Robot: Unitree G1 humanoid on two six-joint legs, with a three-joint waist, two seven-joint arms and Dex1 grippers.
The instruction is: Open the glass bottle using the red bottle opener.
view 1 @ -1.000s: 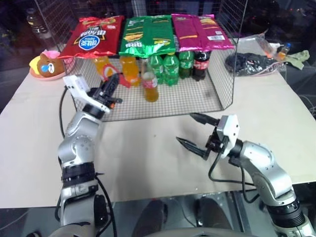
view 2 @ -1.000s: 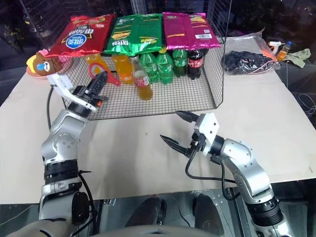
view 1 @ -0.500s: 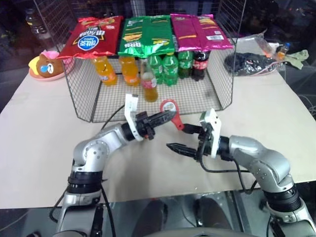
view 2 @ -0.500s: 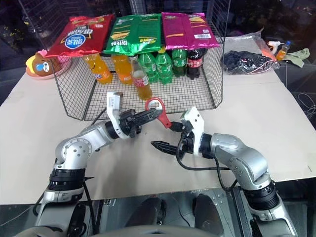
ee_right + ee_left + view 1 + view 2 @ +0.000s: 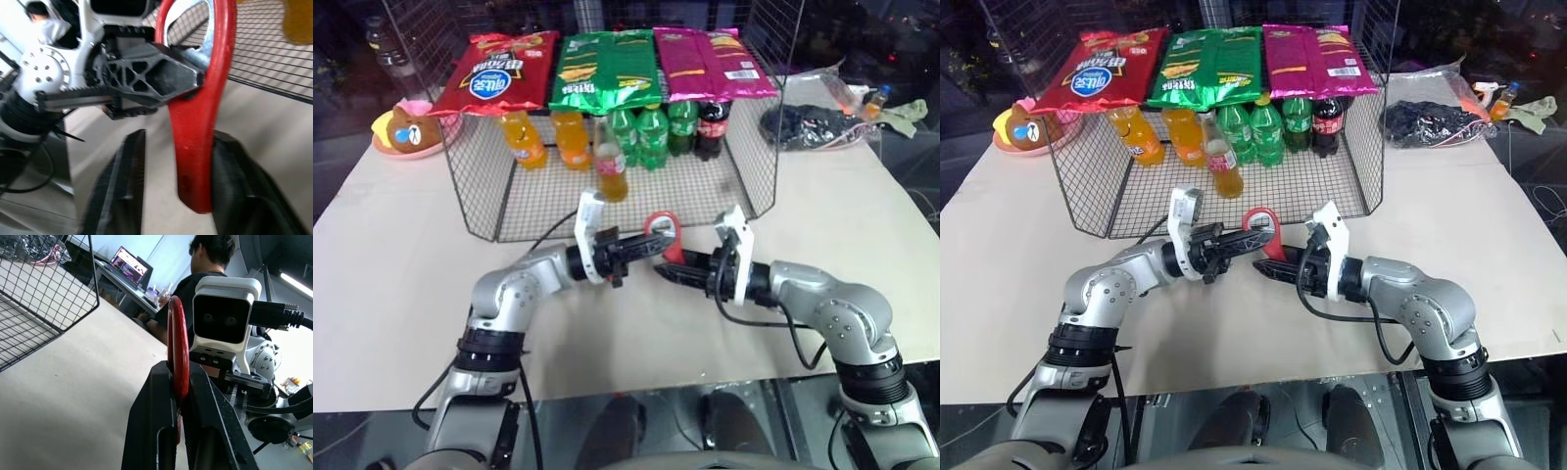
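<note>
The glass bottle point(image 5: 612, 171) of orange drink stands upright inside the wire cage, near its front middle. The red bottle opener point(image 5: 661, 230) hangs over the table in front of the cage, loop head up. My left gripper point(image 5: 651, 245) reaches in from the left and is shut on the opener just below its loop; the red strip point(image 5: 177, 347) is pinched between the black fingers point(image 5: 156, 421). My right gripper point(image 5: 666, 271) comes from the right, closing on the slim handle point(image 5: 200, 122), which lies against one finger point(image 5: 244, 196).
The wire cage point(image 5: 480, 196) carries three snack bags on top and holds orange plastic bottles point(image 5: 522, 140), green soda bottles point(image 5: 651, 135) and a cola bottle. A toy on a pink plate point(image 5: 401, 132) sits far left, a black bag point(image 5: 808, 125) far right. A seated person point(image 5: 210, 264) appears behind.
My left arm swung from the cage front to mid-table with the opener. My right gripper, wide open before, rolled and is closing on the opener's handle.
</note>
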